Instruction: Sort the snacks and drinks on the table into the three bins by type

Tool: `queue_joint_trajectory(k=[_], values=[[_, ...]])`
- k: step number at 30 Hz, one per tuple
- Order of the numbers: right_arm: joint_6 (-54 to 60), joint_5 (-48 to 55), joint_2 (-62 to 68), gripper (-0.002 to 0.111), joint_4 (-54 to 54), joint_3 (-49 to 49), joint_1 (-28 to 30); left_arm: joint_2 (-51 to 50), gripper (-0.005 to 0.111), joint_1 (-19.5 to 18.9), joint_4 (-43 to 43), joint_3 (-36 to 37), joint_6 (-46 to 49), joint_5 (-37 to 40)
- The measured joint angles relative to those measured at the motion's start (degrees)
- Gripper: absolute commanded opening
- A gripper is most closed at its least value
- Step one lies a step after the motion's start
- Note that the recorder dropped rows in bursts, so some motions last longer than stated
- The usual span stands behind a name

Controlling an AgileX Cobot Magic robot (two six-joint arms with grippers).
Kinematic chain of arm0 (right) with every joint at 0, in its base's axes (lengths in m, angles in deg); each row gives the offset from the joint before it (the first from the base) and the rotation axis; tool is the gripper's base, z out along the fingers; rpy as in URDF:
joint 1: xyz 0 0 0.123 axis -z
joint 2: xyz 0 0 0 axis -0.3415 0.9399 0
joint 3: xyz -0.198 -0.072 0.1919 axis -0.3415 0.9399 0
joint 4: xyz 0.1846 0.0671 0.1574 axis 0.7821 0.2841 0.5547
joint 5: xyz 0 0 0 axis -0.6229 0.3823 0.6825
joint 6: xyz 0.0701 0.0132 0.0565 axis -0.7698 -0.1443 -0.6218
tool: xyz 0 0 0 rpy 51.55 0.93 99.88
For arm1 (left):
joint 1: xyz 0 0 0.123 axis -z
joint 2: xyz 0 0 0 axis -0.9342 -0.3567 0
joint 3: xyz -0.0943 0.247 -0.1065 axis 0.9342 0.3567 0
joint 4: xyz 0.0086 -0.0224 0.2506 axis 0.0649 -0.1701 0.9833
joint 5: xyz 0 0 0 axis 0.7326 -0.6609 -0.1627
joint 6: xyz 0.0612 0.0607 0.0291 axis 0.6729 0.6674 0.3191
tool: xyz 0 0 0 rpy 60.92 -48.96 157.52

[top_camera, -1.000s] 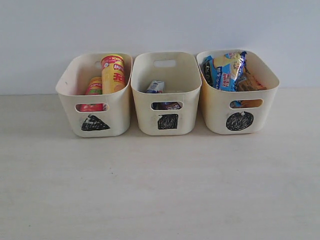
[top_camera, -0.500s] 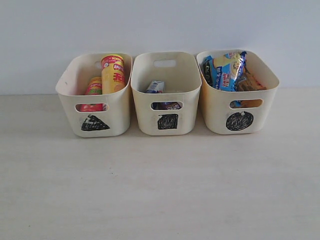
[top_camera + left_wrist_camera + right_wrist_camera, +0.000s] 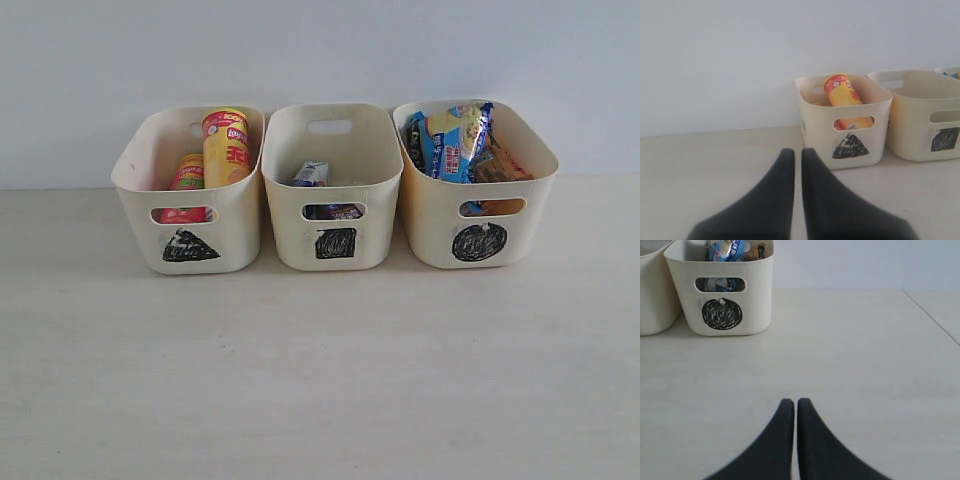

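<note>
Pale beige table (image 3: 320, 380) runs back to a plain light wall (image 3: 320, 50), and the three bins stand in a row at its far edge, close side by side.

The triangle bin (image 3: 135, 200) on the left holds the yellow tube (image 3: 227, 150), which rises above the rim. The pink tube (image 3: 187, 175) beside it sits lower; I see only its top and a red patch through the slot handle.

In the square bin (image 3: 290, 235) in the middle, a corner of the white and blue carton (image 3: 311, 174) peeks over the front wall. The dark purple carton (image 3: 338, 211) shows only as a sliver through the slot.

The circle bin (image 3: 425, 230) on the right holds the blue bag (image 3: 455, 140), standing tall, and the orange bag (image 3: 498, 165), half hidden behind it, its print unreadable.

Neither arm appears in the exterior view. From the wrist cameras, the left gripper (image 3: 797, 151) is well short of the triangle bin with its dark fingers pressed together on nothing. The right gripper (image 3: 795, 401), equally closed and empty, is over bare table with the circle bin well ahead.
</note>
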Motion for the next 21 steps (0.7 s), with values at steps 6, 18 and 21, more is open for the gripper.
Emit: queue_joint_trajectory(k=[6,18,21], values=[[0.00,0.00,0.00,0.000,0.00,0.00,0.00,0.24,0.004,-2.12,0.21,0.00,0.00,4.25],[0.00,0.00,0.00,0.000,0.00,0.00,0.00,0.24,0.004,-2.65,0.41,0.00,0.00,10.24],[0.00,0.00,0.00,0.000,0.00,0.00,0.00,0.24,0.004,-2.65,0.41,0.00,0.00,10.24]])
